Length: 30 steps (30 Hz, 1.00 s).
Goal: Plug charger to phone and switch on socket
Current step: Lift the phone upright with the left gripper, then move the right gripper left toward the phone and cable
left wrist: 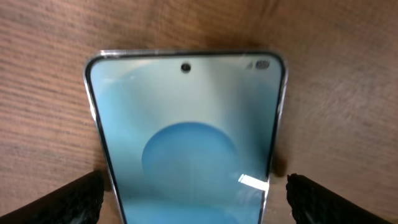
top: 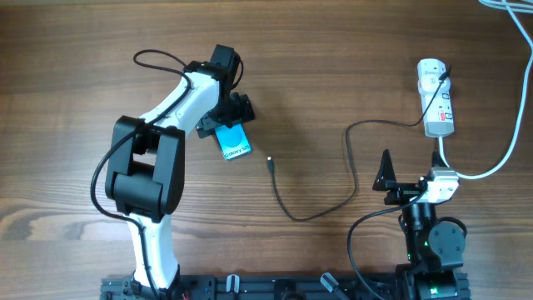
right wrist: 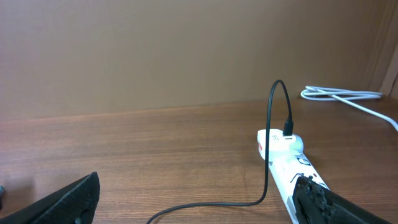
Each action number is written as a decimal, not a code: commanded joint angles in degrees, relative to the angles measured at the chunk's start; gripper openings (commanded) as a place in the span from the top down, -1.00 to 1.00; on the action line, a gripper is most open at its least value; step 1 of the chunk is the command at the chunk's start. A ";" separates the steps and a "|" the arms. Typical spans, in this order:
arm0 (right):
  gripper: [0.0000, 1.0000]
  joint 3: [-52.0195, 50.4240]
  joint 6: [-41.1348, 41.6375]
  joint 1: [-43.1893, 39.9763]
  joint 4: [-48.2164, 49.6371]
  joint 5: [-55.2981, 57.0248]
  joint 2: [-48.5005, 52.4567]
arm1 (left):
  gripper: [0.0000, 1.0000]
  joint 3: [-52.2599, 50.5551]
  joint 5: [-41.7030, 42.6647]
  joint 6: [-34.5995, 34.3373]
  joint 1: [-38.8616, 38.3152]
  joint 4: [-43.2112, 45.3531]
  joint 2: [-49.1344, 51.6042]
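The phone point(top: 236, 142), with its teal screen up, lies flat on the wooden table left of centre. It fills the left wrist view point(left wrist: 186, 124). My left gripper point(top: 226, 119) is open and straddles the phone's far end, one finger on each side with a small gap point(left wrist: 196, 196). The socket point(top: 435, 98) lies at the far right and shows in the right wrist view point(right wrist: 283, 155). The charger cable point(top: 350, 158) is plugged into the socket, and its free connector point(top: 269, 160) lies on the table right of the phone. My right gripper point(top: 414, 177) is open and empty, near the socket point(right wrist: 199, 199).
A thick white cord point(top: 500, 158) runs from the socket's near end out to the right edge and up, and it also shows in the right wrist view point(right wrist: 348, 96). The charger cable loops across the table point(right wrist: 270, 143) between the two arms.
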 commanded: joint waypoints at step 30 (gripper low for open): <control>-1.00 22.58 1.79 0.26 -8.92 -11.58 4.28 | -0.91 -0.98 0.50 0.74 0.13 -0.42 1.03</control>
